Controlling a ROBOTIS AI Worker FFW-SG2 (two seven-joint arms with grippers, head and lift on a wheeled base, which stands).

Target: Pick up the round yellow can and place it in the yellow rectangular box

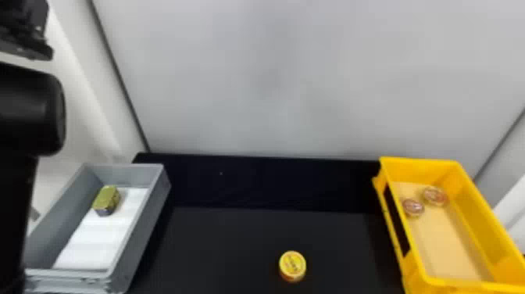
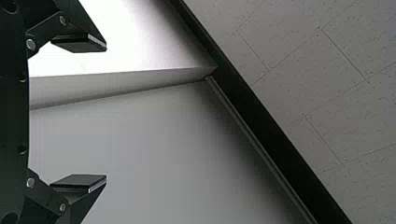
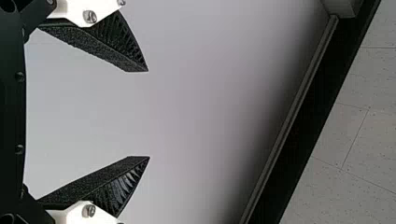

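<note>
The round yellow can (image 1: 292,266) stands upright on the black table, near the lower middle of the head view. To its right is the yellow rectangular box (image 1: 425,258), which holds two small round tins (image 1: 434,196). My left gripper (image 1: 27,51), partly cut off, is raised at the upper left of the head view, far from the can. In the left wrist view the left gripper (image 2: 105,112) is open with nothing between its fingers. The right gripper (image 3: 149,114) stands open and holds nothing in the right wrist view, facing a pale wall.
A grey box (image 1: 152,211) sits at the left of the table, with a greenish-gold tin (image 1: 106,200) inside on a white liner. My black left arm (image 1: 23,113) rises beside it at the left edge. A light grey wall (image 1: 273,78) stands behind the table.
</note>
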